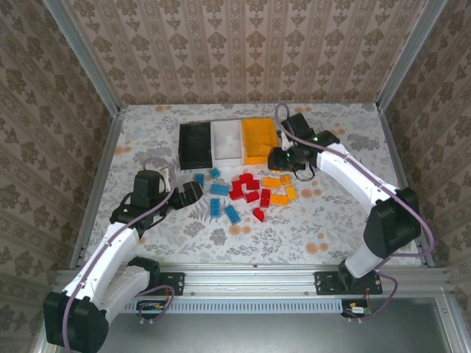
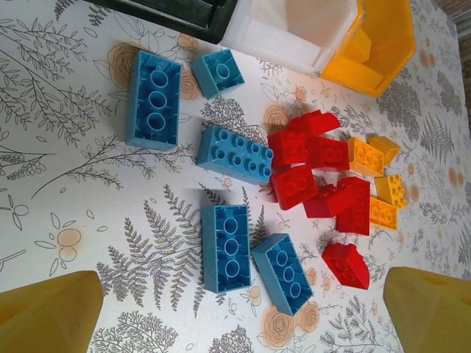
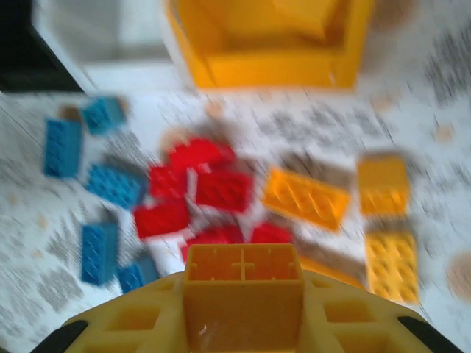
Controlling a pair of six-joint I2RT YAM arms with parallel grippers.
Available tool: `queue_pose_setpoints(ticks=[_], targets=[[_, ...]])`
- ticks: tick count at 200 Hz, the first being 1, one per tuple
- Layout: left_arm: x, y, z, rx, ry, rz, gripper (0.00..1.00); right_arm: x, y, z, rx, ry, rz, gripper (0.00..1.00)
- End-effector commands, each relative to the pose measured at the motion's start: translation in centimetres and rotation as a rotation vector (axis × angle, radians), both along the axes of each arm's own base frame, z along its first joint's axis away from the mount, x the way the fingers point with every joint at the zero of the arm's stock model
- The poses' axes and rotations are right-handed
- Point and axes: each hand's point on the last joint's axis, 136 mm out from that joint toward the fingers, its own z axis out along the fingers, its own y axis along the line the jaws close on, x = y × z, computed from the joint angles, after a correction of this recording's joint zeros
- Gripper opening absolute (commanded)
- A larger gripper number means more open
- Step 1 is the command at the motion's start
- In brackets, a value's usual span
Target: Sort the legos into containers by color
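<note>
Grey-printed bench carries an orange bin, with a white bin and a black bin in a row beside it. Just beside the orange bin, the right pincer grips an orange brick; the left pincer gapes wide, farther off. Blue, red and orange bricks lie before that bin.

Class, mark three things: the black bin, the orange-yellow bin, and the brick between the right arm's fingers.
black bin [image 1: 196, 144], top view, on its bare floor.
orange-yellow bin [image 1: 257, 132], top view, on the bare floor at its far end.
orange-yellow brick [image 3: 243, 309], right wrist view, on its near side face.
</note>
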Motion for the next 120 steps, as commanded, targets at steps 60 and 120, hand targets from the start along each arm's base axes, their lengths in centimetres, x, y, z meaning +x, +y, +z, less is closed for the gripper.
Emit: queue_pose_setpoints(ticks=[60, 120], targets=[[-1.8, 1.4, 0.3, 0.016, 0.010, 0.020, 1.00, 12.5, 4.1, -2.9, -0.069, -0.025, -0.031, 0.34], [-1.7, 1.8, -0.6, 0.002, 0.022, 0.024, 1.00, 16.2, 3.2, -6.9, -0.167, -0.006, -0.072, 0.36]])
